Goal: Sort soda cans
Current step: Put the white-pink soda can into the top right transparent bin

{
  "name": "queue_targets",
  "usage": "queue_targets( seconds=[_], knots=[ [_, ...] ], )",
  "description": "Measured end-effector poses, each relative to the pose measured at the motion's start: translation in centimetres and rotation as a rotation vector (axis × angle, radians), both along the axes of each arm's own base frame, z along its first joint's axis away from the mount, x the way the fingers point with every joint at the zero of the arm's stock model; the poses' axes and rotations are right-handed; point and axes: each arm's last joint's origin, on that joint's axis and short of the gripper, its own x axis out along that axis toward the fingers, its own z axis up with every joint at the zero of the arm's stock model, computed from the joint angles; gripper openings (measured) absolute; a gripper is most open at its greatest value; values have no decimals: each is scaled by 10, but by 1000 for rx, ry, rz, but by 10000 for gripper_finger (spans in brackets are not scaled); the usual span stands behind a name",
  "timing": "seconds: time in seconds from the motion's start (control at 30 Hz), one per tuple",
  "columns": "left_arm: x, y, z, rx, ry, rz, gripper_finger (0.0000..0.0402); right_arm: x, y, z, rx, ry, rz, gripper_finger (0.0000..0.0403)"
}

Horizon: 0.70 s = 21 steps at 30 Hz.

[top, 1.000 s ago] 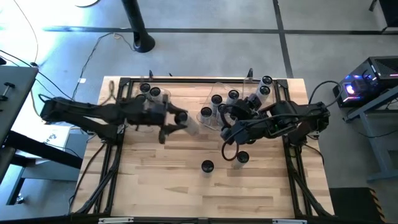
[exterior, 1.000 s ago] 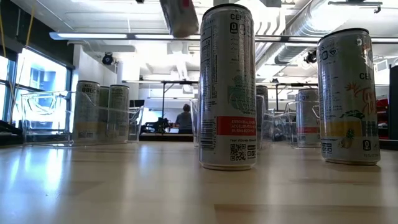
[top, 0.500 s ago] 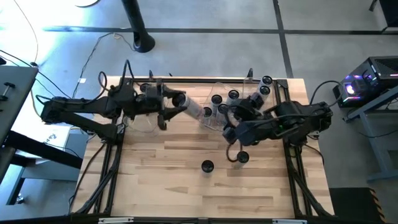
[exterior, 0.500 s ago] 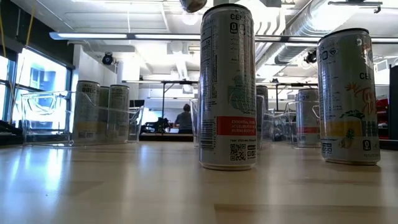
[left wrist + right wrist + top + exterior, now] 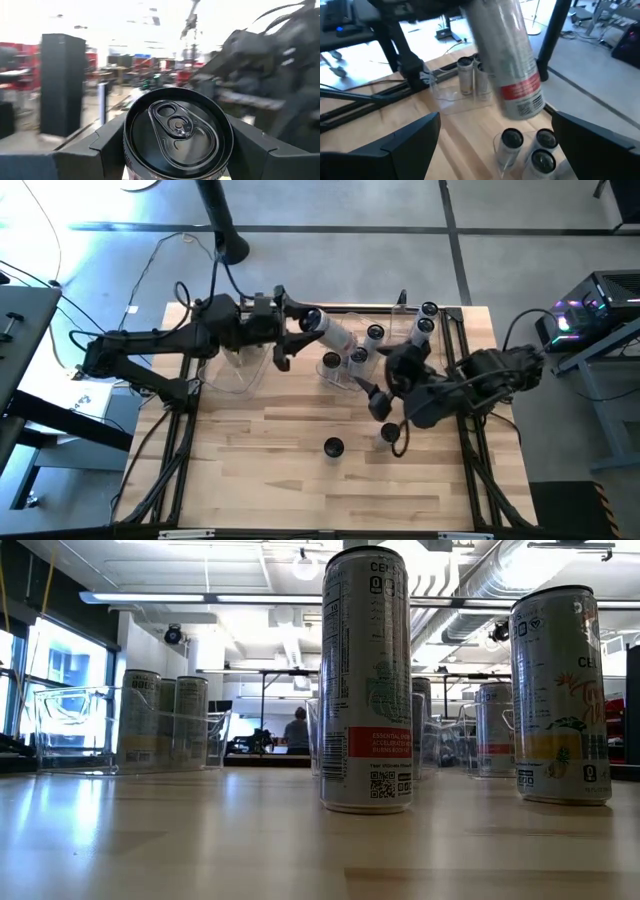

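The left claw (image 5: 300,320), clamped on a soda can (image 5: 330,330), has swung it from mid-table to the upper centre of the frame, over the middle bin, so a hand-over to the right claw looks close. The right claw (image 5: 385,405) hangs wide and empty above the table (image 5: 250,470).

A pale wooden bench (image 5: 250,460) with a black frame along its edges stands on a grey floor (image 5: 520,240). Three clear plastic bins sit at its far side: the left bin (image 5: 75,730), the middle bin and the right bin (image 5: 385,320). A black pole (image 5: 222,220) rises from a round foot beyond the bench. A box with purple lights (image 5: 585,310) sits off to the right. Far back in the room, a person (image 5: 296,730) sits at a desk.
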Motion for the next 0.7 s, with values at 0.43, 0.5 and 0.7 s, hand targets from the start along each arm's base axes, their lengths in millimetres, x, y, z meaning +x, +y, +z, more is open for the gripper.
queue_targets(
  seconds=[0.43,0.5,0.7],
  knots=[
    [-2,-4,8,-16,4,-95,244,23,-32,2,-12,-23,-79,378],
    [-2,-4,8,-15,4,-97,244,28,-35,4,54,-43,-29,378],
    [-2,-5,8,-25,13,-119,244,51,-35,1,6,15,226,378]
  ],
)
